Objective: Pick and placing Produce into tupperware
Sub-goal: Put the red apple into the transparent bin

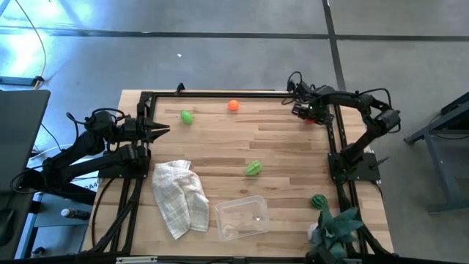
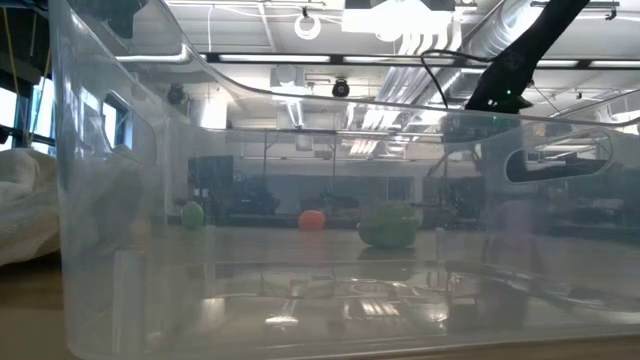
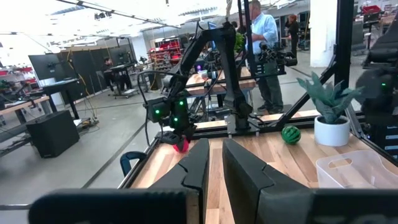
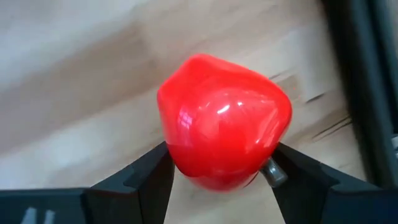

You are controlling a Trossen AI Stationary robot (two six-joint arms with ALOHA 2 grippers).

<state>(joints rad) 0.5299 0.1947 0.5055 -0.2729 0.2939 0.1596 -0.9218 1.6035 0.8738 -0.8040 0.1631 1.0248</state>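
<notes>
Jaws of my right gripper [image 4: 217, 177] are clamped on the red produce [image 4: 224, 121] at the far right corner of the table [image 1: 286, 147]. My left gripper [image 1: 163, 130] waits at the left edge, jaws together. I see the tupperware [image 1: 240, 218] near the front edge.

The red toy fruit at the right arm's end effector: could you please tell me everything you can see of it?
The red toy fruit is glossy, smooth and plastic-looking, rounded with soft lobes, like a small pepper or apple. It sits between the two dark fingers of the right end effector, which press on its sides. It is at the far right corner of the wooden table, beside the black frame. Whether it rests on the wood or is lifted, I cannot tell.
</notes>
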